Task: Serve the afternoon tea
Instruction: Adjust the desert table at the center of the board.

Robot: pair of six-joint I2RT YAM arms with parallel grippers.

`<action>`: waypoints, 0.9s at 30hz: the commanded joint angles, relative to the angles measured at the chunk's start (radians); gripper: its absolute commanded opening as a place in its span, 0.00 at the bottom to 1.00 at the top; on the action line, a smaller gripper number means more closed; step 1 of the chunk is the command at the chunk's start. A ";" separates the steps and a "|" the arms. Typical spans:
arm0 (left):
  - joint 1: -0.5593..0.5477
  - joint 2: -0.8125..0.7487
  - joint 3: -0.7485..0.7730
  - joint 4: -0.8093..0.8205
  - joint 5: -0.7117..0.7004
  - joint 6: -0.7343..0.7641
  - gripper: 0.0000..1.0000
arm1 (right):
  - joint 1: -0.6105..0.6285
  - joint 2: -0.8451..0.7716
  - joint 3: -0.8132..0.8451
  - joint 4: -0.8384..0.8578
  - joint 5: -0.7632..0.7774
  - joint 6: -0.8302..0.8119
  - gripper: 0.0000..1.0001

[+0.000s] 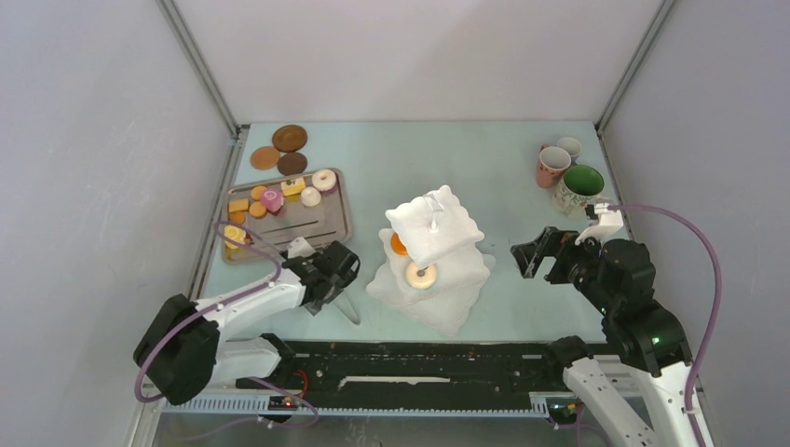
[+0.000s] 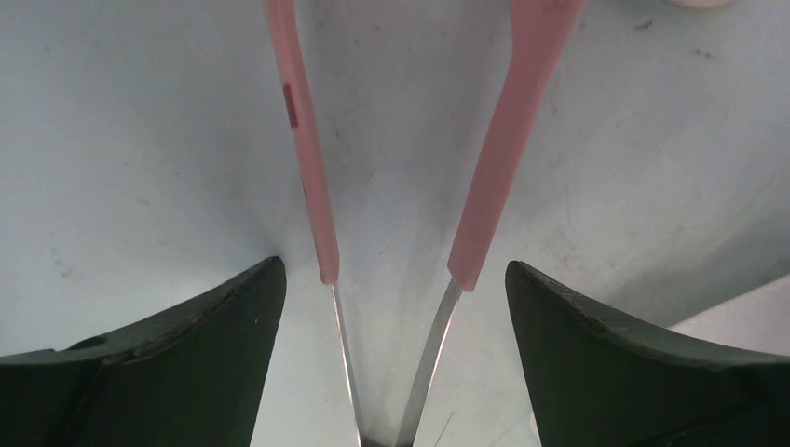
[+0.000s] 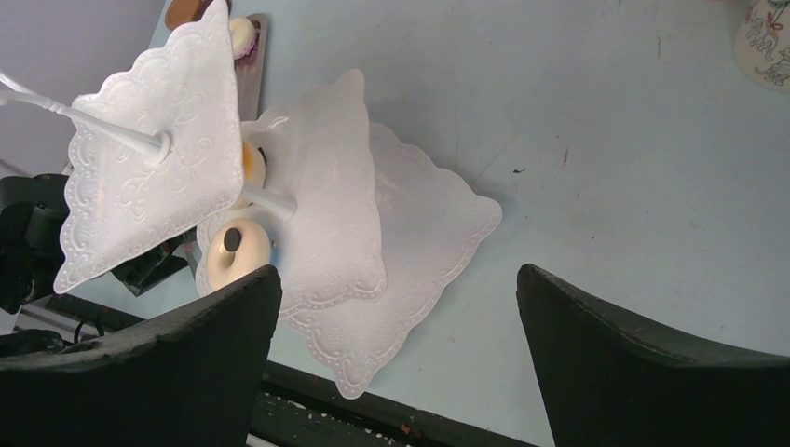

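The white three-tier stand (image 1: pixel 445 300) stands mid-table, with a donut (image 1: pixel 421 275) and an orange-iced one (image 1: pixel 399 244) on its middle tier. It also shows in the right wrist view (image 3: pixel 419 233), donuts (image 3: pixel 238 250) included. My left gripper (image 1: pixel 328 272) is left of the stand, low over the table. In the left wrist view it (image 2: pixel 393 270) is open, and the pink tongs (image 2: pixel 307 158) lie between the jaws without touching them. My right gripper (image 1: pixel 536 253) is open and empty right of the stand, also in its wrist view (image 3: pixel 396 275).
A grey metal tray (image 1: pixel 331 222) at the back left holds donuts, orange biscuits and yellow cakes. Three brown coasters (image 1: pixel 290 138) lie behind it. The pink mug (image 1: pixel 551 166), small pale mug (image 1: pixel 569 147) and green-inside mug (image 1: pixel 579 186) stand at the back right.
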 commanded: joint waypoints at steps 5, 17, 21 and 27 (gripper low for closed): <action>-0.016 0.068 -0.049 0.088 -0.175 -0.139 0.83 | 0.009 -0.012 -0.002 -0.020 -0.021 0.010 1.00; -0.063 0.088 -0.060 0.201 -0.168 0.004 0.85 | -0.028 0.111 -0.025 -0.021 -0.250 0.044 1.00; -0.063 0.065 -0.100 0.259 -0.139 0.058 0.79 | -0.048 0.198 -0.028 -0.014 -0.378 0.061 0.95; -0.062 0.069 -0.114 0.327 -0.089 0.247 0.72 | -0.119 0.309 -0.032 -0.066 -0.496 0.066 0.83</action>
